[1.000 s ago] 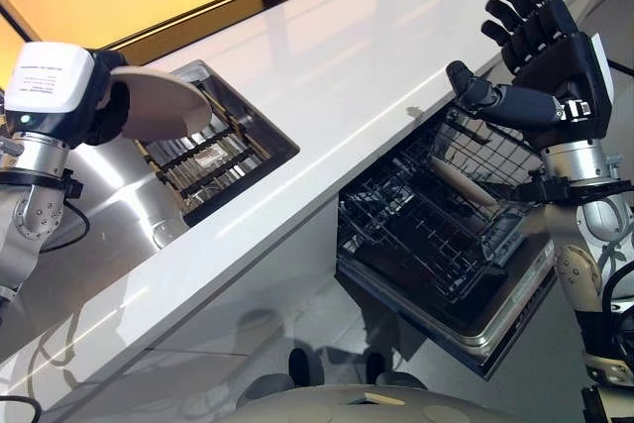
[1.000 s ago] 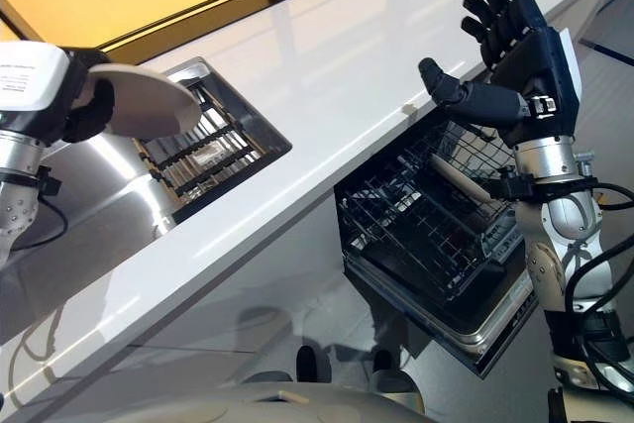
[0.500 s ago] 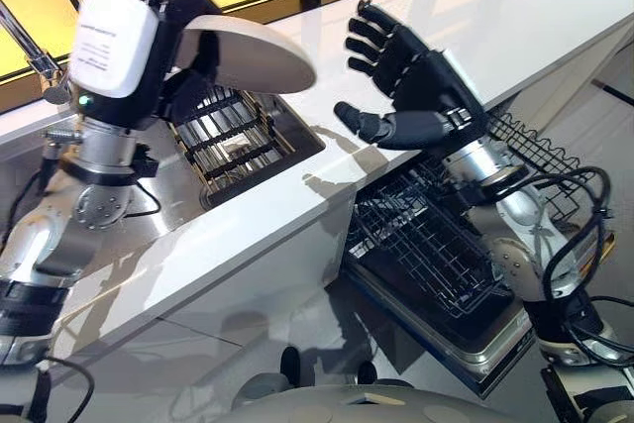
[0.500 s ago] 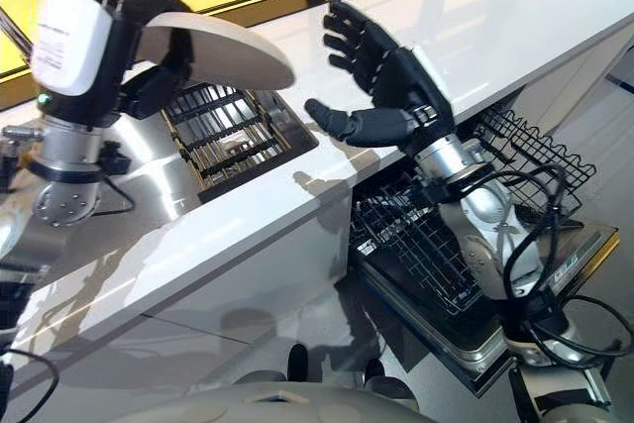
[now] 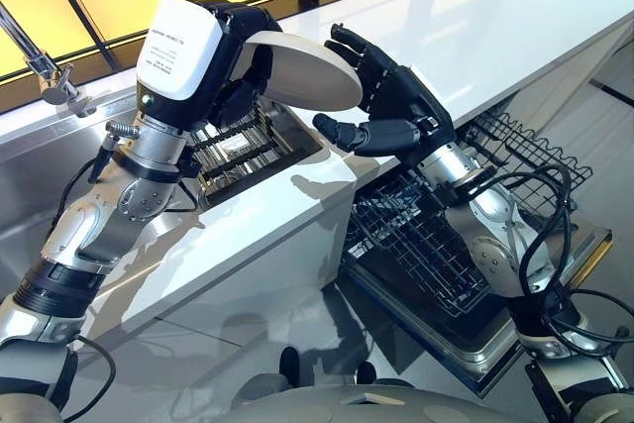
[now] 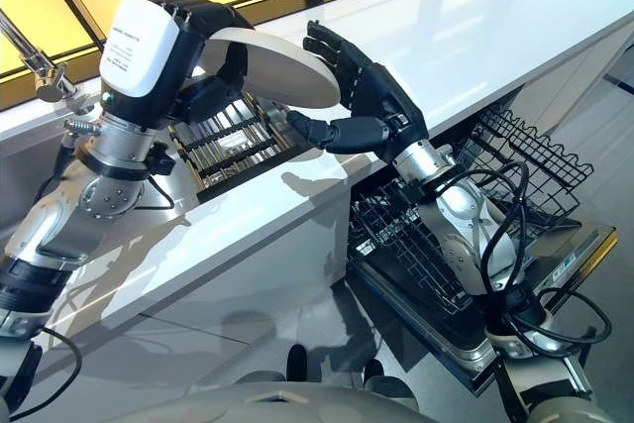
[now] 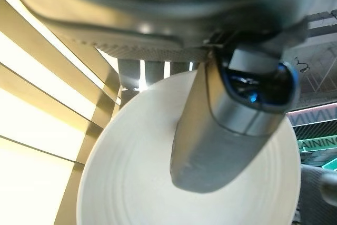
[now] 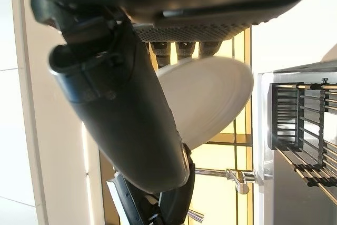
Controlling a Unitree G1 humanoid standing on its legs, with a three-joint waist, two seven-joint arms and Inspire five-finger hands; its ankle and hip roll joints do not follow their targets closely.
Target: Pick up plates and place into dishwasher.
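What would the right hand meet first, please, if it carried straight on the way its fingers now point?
Most likely the white plate that the left hand holds above the sink rack. The right hand is open, its fingers reaching to the plate's far edge; whether they already touch it is unclear.

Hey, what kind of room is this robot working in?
Most likely a kitchen: a long glossy white countertop with a stainless steel sink and its tap set into it, and an open dishwasher with a pulled-out black wire rack below the counter.
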